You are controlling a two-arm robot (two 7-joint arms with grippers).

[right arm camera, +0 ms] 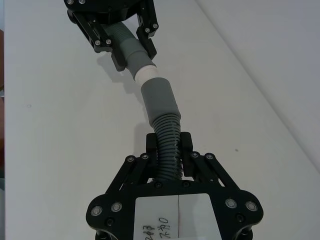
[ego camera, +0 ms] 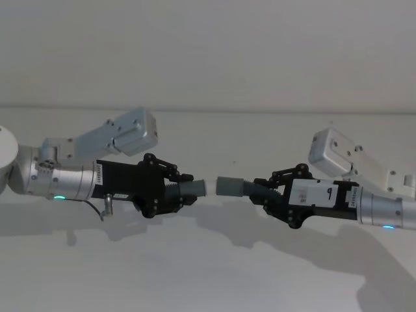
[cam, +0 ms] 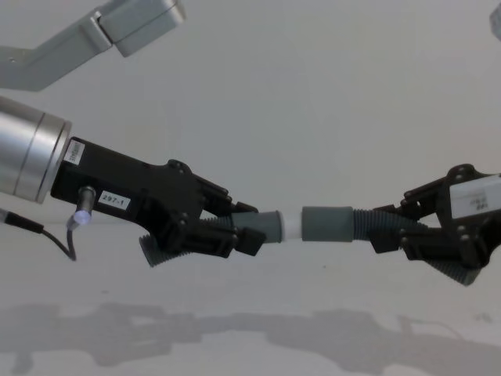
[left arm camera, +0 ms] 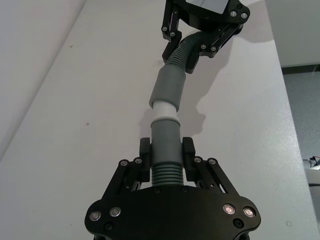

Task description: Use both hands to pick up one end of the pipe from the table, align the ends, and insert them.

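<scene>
Both grippers hold the pipe above the table (ego camera: pixel 208 273), facing each other. My left gripper (ego camera: pixel 188 190) (left arm camera: pixel 166 150) (cam: pixel 250 235) is shut on the smooth part of one dark grey piece (left arm camera: pixel 165 140), whose white stub tip (cam: pixel 291 225) (left arm camera: pixel 164 112) points right. My right gripper (ego camera: pixel 260 192) (right arm camera: pixel 169 145) (cam: pixel 383 231) is shut on the ribbed hose of the other piece, whose wider grey sleeve (ego camera: pixel 229 186) (cam: pixel 327 224) (right arm camera: pixel 159 97) points left. The white tip sits at the sleeve's mouth, roughly in line; how far it is inside I cannot tell.
A thin cable (ego camera: pixel 104 208) hangs under the left wrist. Grey camera brackets (ego camera: pixel 130 133) (ego camera: pixel 338 153) stick up from both wrists. The table meets the pale wall (ego camera: pixel 208 52) behind the arms, and its far edge (left arm camera: pixel 292 115) runs along the left wrist view.
</scene>
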